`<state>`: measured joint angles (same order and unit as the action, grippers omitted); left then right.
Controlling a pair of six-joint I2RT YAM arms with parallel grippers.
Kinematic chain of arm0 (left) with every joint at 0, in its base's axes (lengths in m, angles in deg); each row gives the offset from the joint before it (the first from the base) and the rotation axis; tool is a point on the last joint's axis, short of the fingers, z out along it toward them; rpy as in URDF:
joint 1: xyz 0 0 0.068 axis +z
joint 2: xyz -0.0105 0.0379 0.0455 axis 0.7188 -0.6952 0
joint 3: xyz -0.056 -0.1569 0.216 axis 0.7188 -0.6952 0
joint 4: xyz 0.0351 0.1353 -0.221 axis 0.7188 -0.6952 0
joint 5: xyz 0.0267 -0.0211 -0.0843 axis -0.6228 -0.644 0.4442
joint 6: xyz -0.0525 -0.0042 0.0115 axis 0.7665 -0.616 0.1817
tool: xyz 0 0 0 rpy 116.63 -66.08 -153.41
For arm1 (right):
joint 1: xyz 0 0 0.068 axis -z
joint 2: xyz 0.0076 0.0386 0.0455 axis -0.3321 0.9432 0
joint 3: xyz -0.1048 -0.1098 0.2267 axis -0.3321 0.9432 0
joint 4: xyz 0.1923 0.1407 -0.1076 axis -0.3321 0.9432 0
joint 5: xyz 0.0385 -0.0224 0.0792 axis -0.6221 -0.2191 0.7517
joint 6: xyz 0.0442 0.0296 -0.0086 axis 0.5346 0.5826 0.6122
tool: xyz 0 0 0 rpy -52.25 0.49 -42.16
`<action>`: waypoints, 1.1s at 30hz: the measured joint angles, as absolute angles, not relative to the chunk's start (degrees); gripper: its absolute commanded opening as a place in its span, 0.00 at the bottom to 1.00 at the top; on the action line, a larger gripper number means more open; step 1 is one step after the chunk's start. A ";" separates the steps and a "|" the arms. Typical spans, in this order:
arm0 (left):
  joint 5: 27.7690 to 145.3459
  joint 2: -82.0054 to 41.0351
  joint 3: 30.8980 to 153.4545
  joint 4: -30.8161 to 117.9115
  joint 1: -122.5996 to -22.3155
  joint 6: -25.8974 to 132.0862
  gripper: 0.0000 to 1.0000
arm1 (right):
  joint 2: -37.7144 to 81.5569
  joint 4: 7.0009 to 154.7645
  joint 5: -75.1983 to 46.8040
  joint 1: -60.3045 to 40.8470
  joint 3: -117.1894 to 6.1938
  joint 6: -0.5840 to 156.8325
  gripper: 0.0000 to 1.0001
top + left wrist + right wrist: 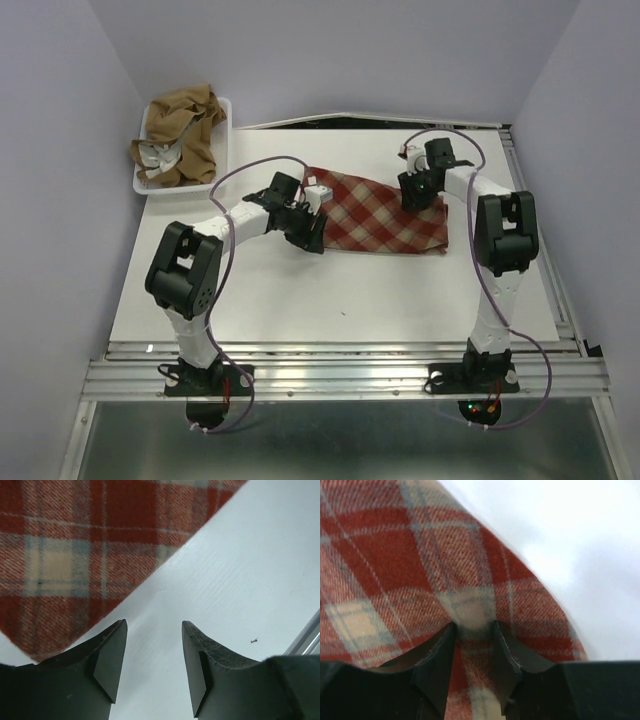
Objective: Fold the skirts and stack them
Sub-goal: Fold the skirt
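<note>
The plaid skirt (375,212) is lying flat on the table (330,300), just toward 12 o'clock of centre, while the tan skirts (180,135) are sitting heaped in the white tray (224,115) at the 10 o'clock corner. The left gripper (154,630) is hovering at the plaid skirt's 8 o'clock corner, its 2 fingers spread wide over bare table. The right gripper (474,630) is low over the plaid cloth with part-open fingers at the skirt's 1 o'clock edge.

right hand (473,626) part open over plaid skirt (395,560); white table (580,540) upper right.
</note>
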<state>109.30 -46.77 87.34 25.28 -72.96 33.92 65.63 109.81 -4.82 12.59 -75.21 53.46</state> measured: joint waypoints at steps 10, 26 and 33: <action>110.17 -65.28 105.28 26.33 -69.62 36.41 0.56 | 50.81 115.14 3.75 12.92 -54.36 58.03 0.51; 108.84 -59.18 108.39 21.61 -63.28 22.12 0.72 | 48.76 129.85 26.76 6.64 -52.68 62.86 0.56; 105.96 -15.53 78.86 28.34 -73.88 2.29 0.99 | 45.24 126.48 25.97 4.85 -59.00 66.97 0.56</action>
